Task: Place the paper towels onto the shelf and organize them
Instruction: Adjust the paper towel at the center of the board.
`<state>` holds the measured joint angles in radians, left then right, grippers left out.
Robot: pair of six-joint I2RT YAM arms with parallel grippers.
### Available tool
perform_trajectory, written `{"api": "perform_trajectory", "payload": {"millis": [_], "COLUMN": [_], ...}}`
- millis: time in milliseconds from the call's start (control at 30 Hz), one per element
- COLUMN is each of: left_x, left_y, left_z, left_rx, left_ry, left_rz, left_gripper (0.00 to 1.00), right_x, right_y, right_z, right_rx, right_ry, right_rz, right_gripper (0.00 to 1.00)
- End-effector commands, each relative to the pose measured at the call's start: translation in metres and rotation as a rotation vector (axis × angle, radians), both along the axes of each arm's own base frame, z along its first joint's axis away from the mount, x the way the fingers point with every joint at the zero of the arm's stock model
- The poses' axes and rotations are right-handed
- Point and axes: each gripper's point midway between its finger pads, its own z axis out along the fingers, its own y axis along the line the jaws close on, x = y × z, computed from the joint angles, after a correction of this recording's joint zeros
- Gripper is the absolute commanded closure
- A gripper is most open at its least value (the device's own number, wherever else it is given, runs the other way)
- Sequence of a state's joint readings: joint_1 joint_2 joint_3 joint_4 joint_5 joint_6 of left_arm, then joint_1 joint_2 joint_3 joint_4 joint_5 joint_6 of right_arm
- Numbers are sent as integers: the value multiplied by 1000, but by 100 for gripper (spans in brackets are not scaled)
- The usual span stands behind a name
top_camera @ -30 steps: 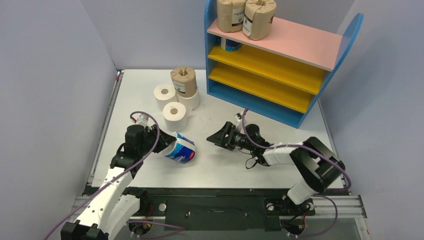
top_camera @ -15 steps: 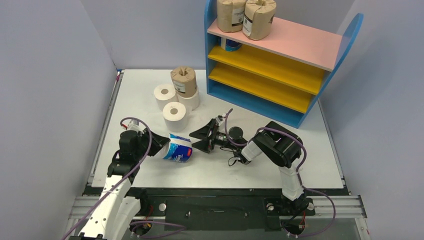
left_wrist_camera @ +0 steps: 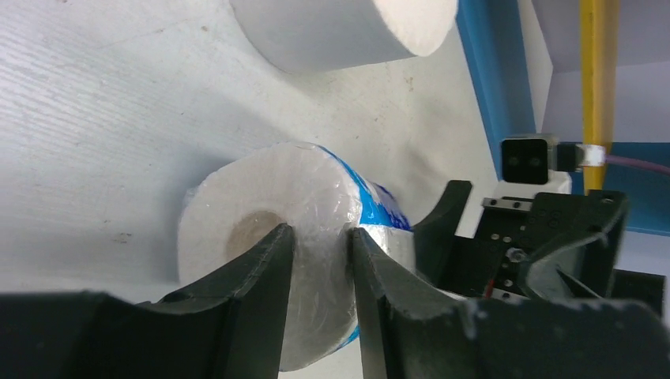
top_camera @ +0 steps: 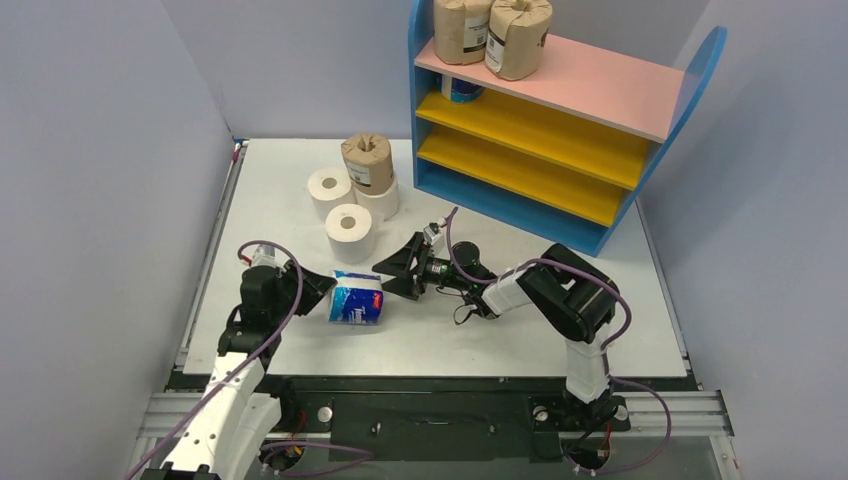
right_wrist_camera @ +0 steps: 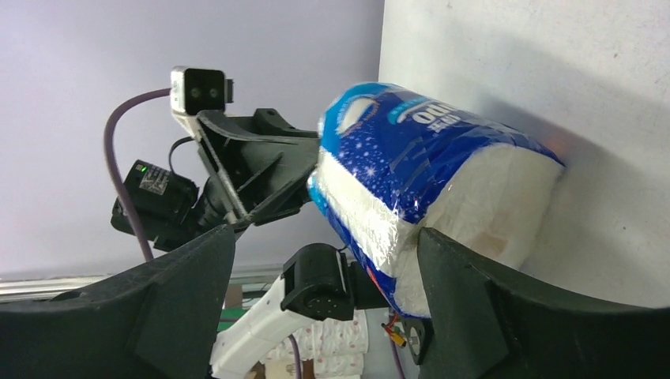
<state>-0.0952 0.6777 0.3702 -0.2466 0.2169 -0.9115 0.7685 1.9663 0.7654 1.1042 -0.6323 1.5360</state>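
Observation:
A blue-and-white wrapped paper towel roll (top_camera: 357, 298) lies on its side on the white table (top_camera: 500, 330). My left gripper (top_camera: 322, 287) is shut on its wall, one finger in the core and one outside (left_wrist_camera: 320, 245). My right gripper (top_camera: 397, 271) stands open at the roll's other end (right_wrist_camera: 427, 158), jaws to either side, one finger (right_wrist_camera: 474, 300) against it. The shelf (top_camera: 421, 60) stands at the back right. Two brown rolls (top_camera: 462, 28) (top_camera: 518, 35) stand on its pink top board (top_camera: 610, 90); a blue-and-white roll (top_camera: 460, 90) sits on the yellow board below.
Behind the held roll, a brown roll (top_camera: 367, 162) sits atop a white one (top_camera: 384, 202), with two more white rolls (top_camera: 329, 190) (top_camera: 351, 230) beside it. Grey walls close in both sides. The nearest white roll (left_wrist_camera: 340, 31) is close above my left fingers.
My right gripper has swung left from mid-table to the blue-and-white roll's free end. The left gripper has drawn the roll slightly left and level.

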Motion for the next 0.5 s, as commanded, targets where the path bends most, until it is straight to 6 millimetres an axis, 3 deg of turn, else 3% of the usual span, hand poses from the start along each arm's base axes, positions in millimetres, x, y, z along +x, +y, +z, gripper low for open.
{"api": "perform_trajectory", "payload": {"millis": [0, 67, 100, 233, 267, 300, 333, 367, 400, 467], "left_x": [-36, -37, -36, -36, -35, -35, -34, -34, -33, -32], "left_y": [-5, -7, -8, -9, -10, -9, -9, -9, -8, -7], "left_z": [-58, -63, -63, -68, -68, -68, -67, -66, -65, -64], "left_rx": [-6, -19, -25, -34, -33, -31, -27, -23, -17, -7], "left_ry": [211, 217, 211, 218, 217, 217, 213, 211, 206, 204], "left_rz": [-39, -41, -44, -46, -48, -47, -47, -47, -47, -50], "left_gripper": [69, 69, 69, 68, 68, 67, 66, 63, 62, 56], "right_x": [-8, -9, -7, 2, 6, 7, 8, 8, 6, 0], "right_y": [6, 1, -5, -37, -50, -58, -71, -78, -88, -93], "right_z": [55, 55, 45, 34, 16, 16, -4, -6, -22, -27], "right_rx": [56, 19, -23, -131, -200, -224, -318, -359, -452, -513], "right_ry": [-184, -215, -197, -228, -219, -230, -229, -249, -258, -297], "right_rz": [41, 36, 27, -39, -61, -76, -89, -95, -90, -69], "right_gripper": [19, 19, 19, 19, 19, 19, 19, 19, 19, 19]}}
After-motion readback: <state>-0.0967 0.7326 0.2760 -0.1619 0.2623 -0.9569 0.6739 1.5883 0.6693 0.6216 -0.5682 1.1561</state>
